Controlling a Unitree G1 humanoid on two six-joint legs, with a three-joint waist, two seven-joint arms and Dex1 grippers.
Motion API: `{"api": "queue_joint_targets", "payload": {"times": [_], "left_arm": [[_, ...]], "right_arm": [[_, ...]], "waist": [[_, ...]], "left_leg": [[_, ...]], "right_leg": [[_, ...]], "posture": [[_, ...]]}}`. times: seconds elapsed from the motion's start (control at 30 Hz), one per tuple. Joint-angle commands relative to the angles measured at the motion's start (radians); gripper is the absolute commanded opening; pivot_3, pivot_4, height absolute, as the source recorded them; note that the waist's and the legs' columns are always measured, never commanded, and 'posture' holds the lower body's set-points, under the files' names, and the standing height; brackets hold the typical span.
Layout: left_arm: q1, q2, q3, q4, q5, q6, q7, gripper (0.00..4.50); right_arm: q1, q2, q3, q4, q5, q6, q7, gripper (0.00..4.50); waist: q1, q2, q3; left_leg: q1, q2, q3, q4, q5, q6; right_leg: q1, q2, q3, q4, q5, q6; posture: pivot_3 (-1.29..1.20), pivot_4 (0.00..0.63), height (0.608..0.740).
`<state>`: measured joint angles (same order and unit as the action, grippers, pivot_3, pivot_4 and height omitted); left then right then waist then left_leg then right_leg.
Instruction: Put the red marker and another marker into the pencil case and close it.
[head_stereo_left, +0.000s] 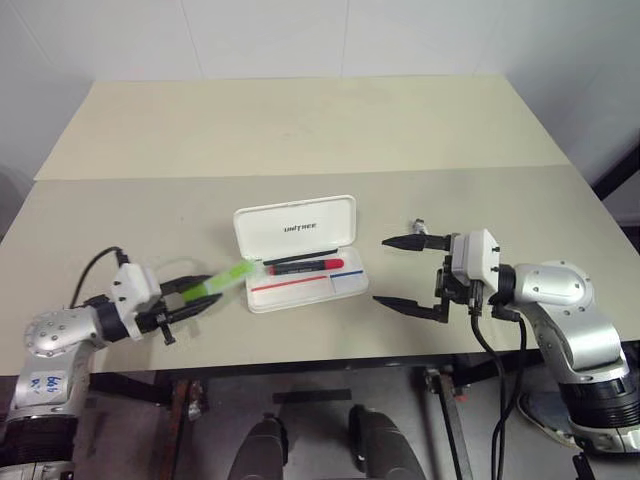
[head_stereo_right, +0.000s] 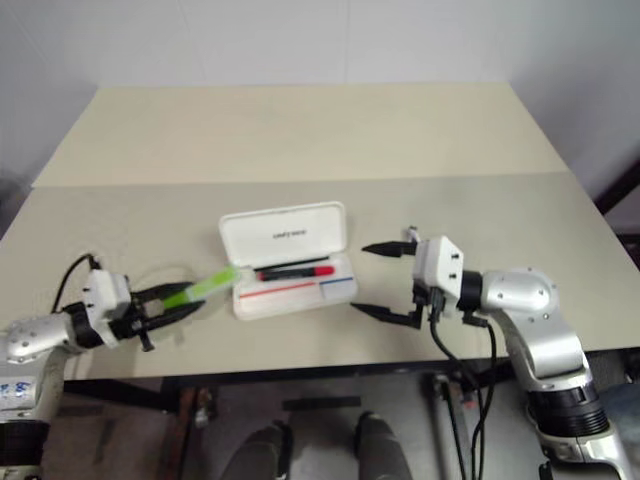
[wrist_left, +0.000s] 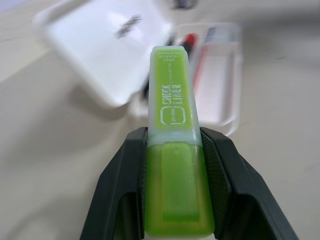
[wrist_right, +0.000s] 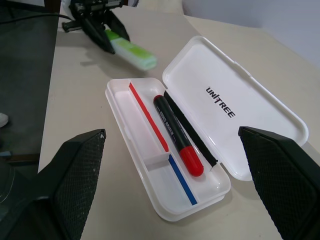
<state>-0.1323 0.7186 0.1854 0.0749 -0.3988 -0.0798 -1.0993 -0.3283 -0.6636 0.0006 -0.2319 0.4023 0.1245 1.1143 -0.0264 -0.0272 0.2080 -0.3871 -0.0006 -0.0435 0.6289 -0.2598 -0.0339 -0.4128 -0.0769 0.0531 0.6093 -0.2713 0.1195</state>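
Left claw (head_stereo_left: 196, 297) held near level, clamped on translucent light-green marker (head_stereo_left: 226, 277), aimed toward open white plastic pencil case (head_stereo_left: 300, 228). Right claw (head_stereo_left: 402, 273) held level, fingers spread wide, nothing gripped.

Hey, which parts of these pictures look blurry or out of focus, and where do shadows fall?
Left wrist view: the light-green marker near the jaws is sharp, while the pencil case behind it is soft, its lettering smeared. Right wrist view: the red marker and lid lettering are crisp. Left eye view: soft shadows lie on the table beside the case and under the right gripper.
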Motion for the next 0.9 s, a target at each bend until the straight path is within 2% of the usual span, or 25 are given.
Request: {"api": "queue_joint_targets", "payload": {"times": [0.03,0.43,0.83,0.87,0.9], "left_arm": [[-0.066,-0.013,-0.061,-0.043,0.014,0.023,-0.012,1.09],[-0.315,-0.079,-0.254,0.126,0.156,-0.035,-0.064,1.09],[-0.394,-0.117,-0.305,0.212,0.176,0.010,-0.096,1.09],[-0.391,-0.114,-0.307,0.209,0.175,0.022,-0.101,1.84],[-0.390,-0.114,-0.307,0.208,0.177,0.023,-0.101,2.11]], "right_arm": [[0.021,-0.004,-0.017,-0.044,0.003,-0.011,-0.022,4.50],[0.137,-0.021,-0.087,-0.180,0.024,0.041,-0.127,4.50],[0.205,-0.018,-0.115,-0.253,0.019,0.061,-0.196,4.50],[0.206,-0.017,-0.114,-0.253,0.018,0.060,-0.199,4.50],[0.206,-0.017,-0.113,-0.253,0.017,0.060,-0.202,4.50]], "waist": [[0.004,0.000,0.000],[0.002,0.000,0.000],[0.001,0.000,0.000],[0.002,0.000,0.000],[0.001,0.000,0.000]], "left_leg": [[0.000,-0.001,0.000,0.001,0.000,0.000],[0.000,-0.004,0.000,0.002,0.000,0.000],[0.000,-0.004,0.000,0.003,0.000,0.000],[0.000,-0.004,0.000,0.003,0.000,0.000],[0.000,-0.004,0.000,0.003,0.000,0.000]], "right_leg": [[0.000,0.001,0.000,0.000,0.000,0.000],[0.001,0.004,0.000,0.002,0.000,0.001],[0.001,0.004,0.001,0.002,0.001,0.002],[0.001,0.004,0.001,0.002,0.001,0.002],[0.001,0.004,0.001,0.002,0.001,0.002]], "posture": [[0.00,0.150,0.740],[0.00,0.150,0.740],[0.00,0.150,0.740],[0.00,0.150,0.740],[0.00,0.150,0.740]]}}
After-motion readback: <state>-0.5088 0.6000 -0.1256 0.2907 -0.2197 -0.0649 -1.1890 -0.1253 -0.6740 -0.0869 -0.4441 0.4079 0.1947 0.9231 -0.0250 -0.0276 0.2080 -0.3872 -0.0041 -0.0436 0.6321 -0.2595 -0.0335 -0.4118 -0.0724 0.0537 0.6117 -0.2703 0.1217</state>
